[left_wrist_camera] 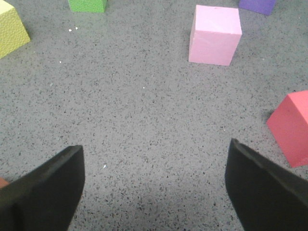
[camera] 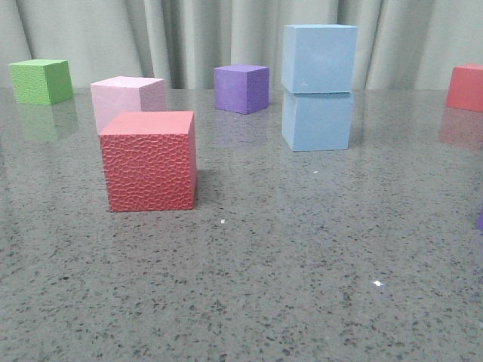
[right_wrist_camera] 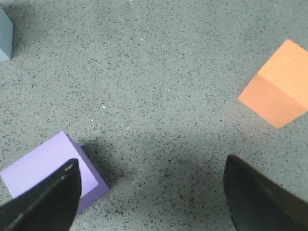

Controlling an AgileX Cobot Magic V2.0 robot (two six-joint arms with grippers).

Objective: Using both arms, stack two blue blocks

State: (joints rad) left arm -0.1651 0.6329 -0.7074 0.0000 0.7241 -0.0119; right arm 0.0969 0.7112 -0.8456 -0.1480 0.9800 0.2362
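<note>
Toward the far edge of the tabletop (camera: 302,249), right of its middle, the two blue blocks stand as a finished column: the upper blue block (camera: 319,58) rests squarely on the lower blue block (camera: 317,121), faces nearly flush, the upper one turned very slightly. The column's long axis is vertical; each cube alone has no long axis, and both present a flat face toward the near edge. A purple block (camera: 241,88) sits just left of the column, a pink block (camera: 127,100) and a red block (camera: 149,160) farther left, the red one nearest the front.

Neither arm appears in the front view. The left gripper (left_wrist_camera: 154,187) hangs released, fingers wide apart over bare stone, with the pink and red blocks ahead of it. The right gripper (right_wrist_camera: 151,192) is likewise spread and empty; a lilac block (right_wrist_camera: 43,166) lies beside one finger, an orange block (right_wrist_camera: 276,86) well apart. A grey-blue corner (right_wrist_camera: 5,36) at that view's margin may be the column, suggesting the right arm is nearer. Judged so, stacking appears complete.
</note>
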